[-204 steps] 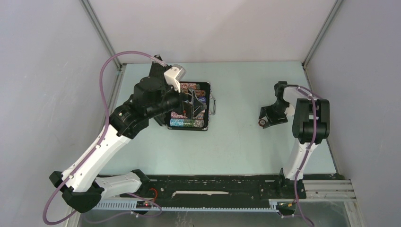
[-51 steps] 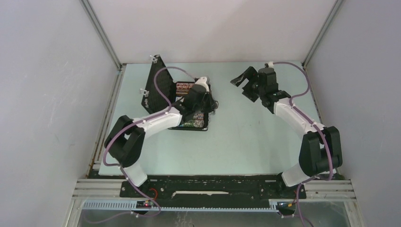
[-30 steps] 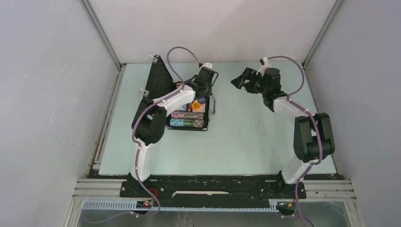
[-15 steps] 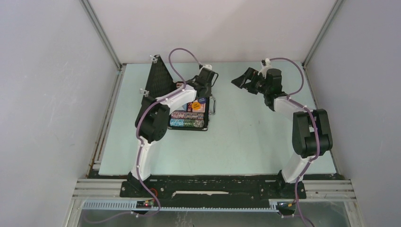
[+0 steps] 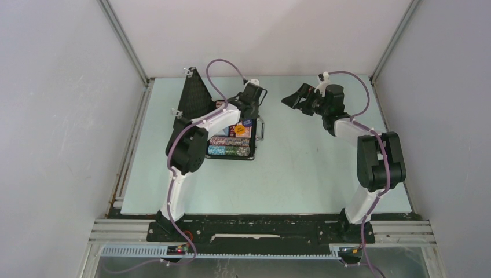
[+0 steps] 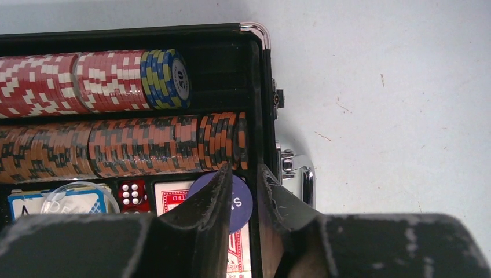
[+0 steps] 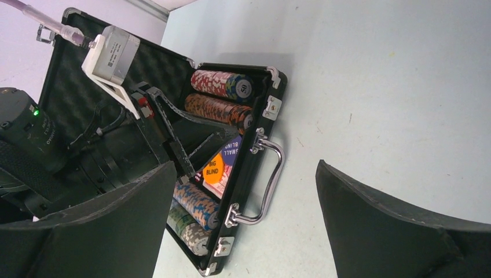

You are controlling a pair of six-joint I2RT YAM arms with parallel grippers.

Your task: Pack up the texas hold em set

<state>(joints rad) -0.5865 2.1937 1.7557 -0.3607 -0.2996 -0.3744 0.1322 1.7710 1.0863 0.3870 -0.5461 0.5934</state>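
Four rows of chips [image 7: 217,110] lie on edge in one open black case [image 5: 230,157]. The case sits on the left half of the pale table [image 5: 312,168], and its one foam-lined lid [image 5: 194,95] stands upright along its left side. Two rows fill the end farther from the arm bases. One is a red-and-white row [image 6: 69,81] capped with a few blue-and-yellow chips, and the other is an orange-and-black row [image 6: 116,145]. Two more multicoloured rows fill the nearer end.

Between these pairs, the middle compartment holds one red-backed card deck [image 6: 173,197]. Two round buttons lie flat on it side by side, one blue button [image 7: 233,152] and one orange button [image 7: 214,168]. Some red dice [image 6: 132,191] and one clear round disc [image 6: 78,194] sit just beside the deck. One silver handle [image 7: 271,174] and two silver latches are on the case's right wall.

Of the two grippers, the left gripper [image 6: 243,174] reaches down into the middle compartment. Its two fingers stand a narrow gap apart and clamp nothing, and the blue button's face shows through the gap. The right gripper [image 7: 246,167] hovers over bare table to the right of the case, apart from it and facing it. Its two fingers are spread wide and hold nothing.
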